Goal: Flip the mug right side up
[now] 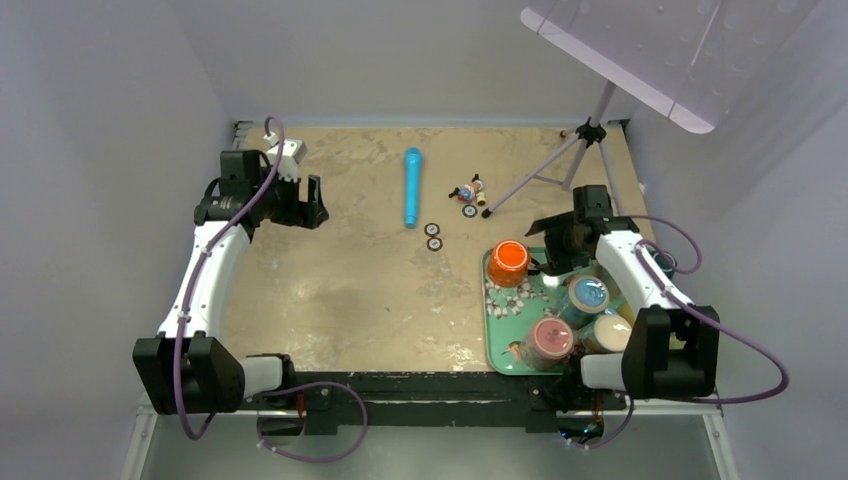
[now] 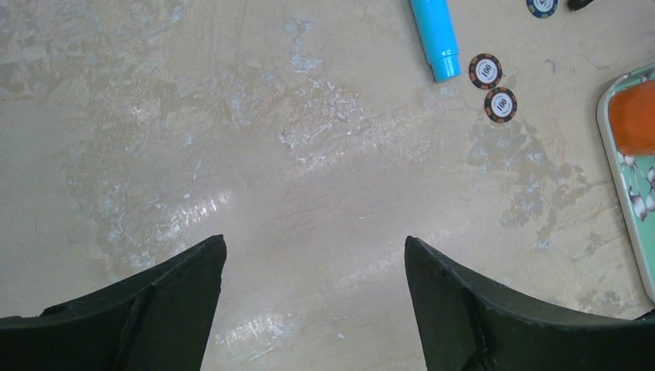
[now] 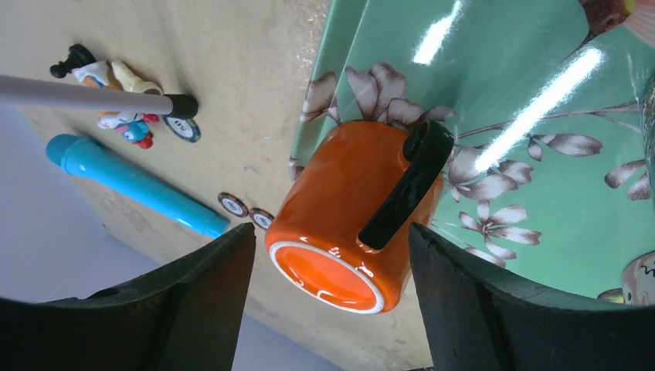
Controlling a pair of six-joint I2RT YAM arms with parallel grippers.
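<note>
An orange mug (image 1: 508,262) with a black handle (image 3: 405,185) stands upside down, base up, on the far left corner of a green floral tray (image 1: 505,330). In the right wrist view the mug (image 3: 347,224) sits just beyond my fingers, its handle facing the camera. My right gripper (image 1: 555,245) is open just right of the mug, with the jaws (image 3: 330,228) not yet around it and not touching. My left gripper (image 1: 305,205) is open and empty over the bare table at the far left (image 2: 314,241). The mug's edge shows in the left wrist view (image 2: 633,116).
The tray (image 3: 525,154) also holds a blue mug (image 1: 588,295), a pink mug (image 1: 550,338) and a cream mug (image 1: 612,332). A blue cylinder (image 1: 411,187), three poker chips (image 1: 433,236), a small figurine (image 1: 468,190) and a tripod (image 1: 560,165) lie at the back.
</note>
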